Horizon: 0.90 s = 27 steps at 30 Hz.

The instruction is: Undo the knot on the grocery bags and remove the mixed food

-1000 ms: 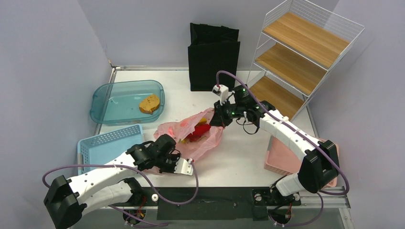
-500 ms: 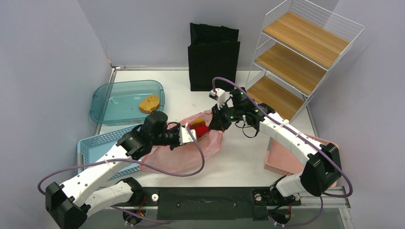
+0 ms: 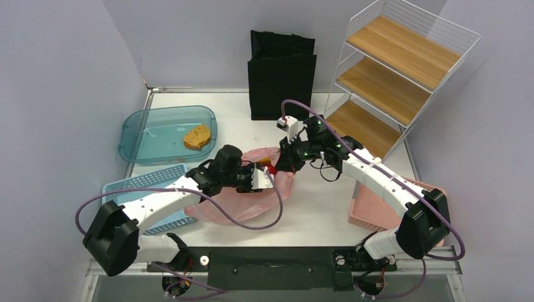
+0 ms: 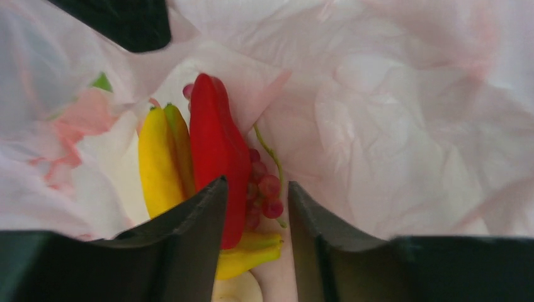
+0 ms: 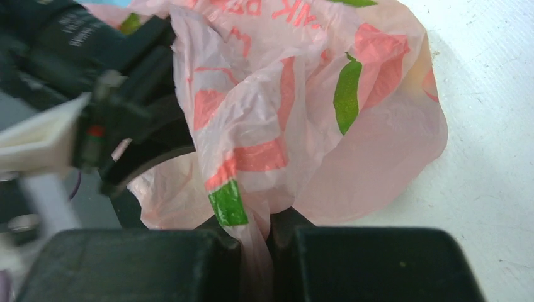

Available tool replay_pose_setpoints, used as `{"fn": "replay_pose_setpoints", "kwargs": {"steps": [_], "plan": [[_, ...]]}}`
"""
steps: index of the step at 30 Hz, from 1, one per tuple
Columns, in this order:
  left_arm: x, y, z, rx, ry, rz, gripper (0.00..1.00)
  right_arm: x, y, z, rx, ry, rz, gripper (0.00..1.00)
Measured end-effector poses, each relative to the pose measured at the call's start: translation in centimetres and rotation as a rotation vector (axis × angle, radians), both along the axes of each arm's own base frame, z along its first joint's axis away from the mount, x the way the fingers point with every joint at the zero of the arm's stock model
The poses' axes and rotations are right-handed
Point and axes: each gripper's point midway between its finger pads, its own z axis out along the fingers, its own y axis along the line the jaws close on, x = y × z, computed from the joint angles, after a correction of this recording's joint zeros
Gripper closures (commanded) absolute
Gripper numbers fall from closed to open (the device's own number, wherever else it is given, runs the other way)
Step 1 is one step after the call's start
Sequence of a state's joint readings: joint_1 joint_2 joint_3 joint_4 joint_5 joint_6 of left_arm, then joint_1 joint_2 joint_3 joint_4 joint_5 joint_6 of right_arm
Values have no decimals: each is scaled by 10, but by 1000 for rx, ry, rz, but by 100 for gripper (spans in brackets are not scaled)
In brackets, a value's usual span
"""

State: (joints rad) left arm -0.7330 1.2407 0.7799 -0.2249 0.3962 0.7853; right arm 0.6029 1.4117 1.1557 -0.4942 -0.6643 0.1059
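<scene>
A pink grocery bag [image 3: 242, 201] lies mid-table with its mouth open; no knot shows. My right gripper [image 3: 284, 158] is shut on a bunched strip of the bag's far edge [image 5: 257, 239] and holds it up. My left gripper [image 3: 264, 171] is open and reaches into the mouth. In the left wrist view its gripper [image 4: 256, 189] has its fingers on either side of the lower end of a red chilli pepper [image 4: 214, 138] and a red fruit cluster [image 4: 267, 189]. A yellow banana [image 4: 157, 163] lies left of the chilli. A beige mushroom [image 4: 239, 290] peeks out below.
A black fabric tote [image 3: 281, 75] stands at the back. A teal tub [image 3: 145, 148] holding bread is at the far left, with a blue basket [image 3: 142, 189] in front of it. A wire shelf [image 3: 393, 69] stands at the right, and a pink tray [image 3: 378, 207] lies near the right arm's base.
My left arm has swung from the bag's near side up and right to its mouth, and its open fingers are now inside. The right gripper keeps its hold, barely moved.
</scene>
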Motion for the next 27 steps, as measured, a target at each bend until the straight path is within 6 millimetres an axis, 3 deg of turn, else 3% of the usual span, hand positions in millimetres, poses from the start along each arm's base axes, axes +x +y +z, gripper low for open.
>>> {"fn": "replay_pose_setpoints", "kwargs": {"steps": [3, 5, 13, 15, 18, 19, 22, 27], "plan": [[12, 3, -19, 63, -28, -1, 35, -1, 1, 0, 4, 5, 2, 100], [19, 4, -30, 99, -48, -1, 30, -2, 1, 1, 6, 8, 4, 100], [40, 7, -55, 191, -123, -2, 26, -3, 2, 2, 14, 14, 11, 100], [43, 8, -61, 212, -132, 2, 33, -2, 2, 2, 14, 15, 11, 100], [48, 10, -74, 246, -130, 13, 61, -1, 3, 1, 13, 16, 11, 100], [48, 9, -75, 247, -131, 14, 65, -1, 2, 1, 13, 17, 9, 100], [48, 6, -66, 233, -127, 19, 90, 2, 0, 1, 10, 18, 1, 100], [30, 10, -38, 190, -84, 21, 100, 9, -2, 0, 3, 13, -12, 100]]}}
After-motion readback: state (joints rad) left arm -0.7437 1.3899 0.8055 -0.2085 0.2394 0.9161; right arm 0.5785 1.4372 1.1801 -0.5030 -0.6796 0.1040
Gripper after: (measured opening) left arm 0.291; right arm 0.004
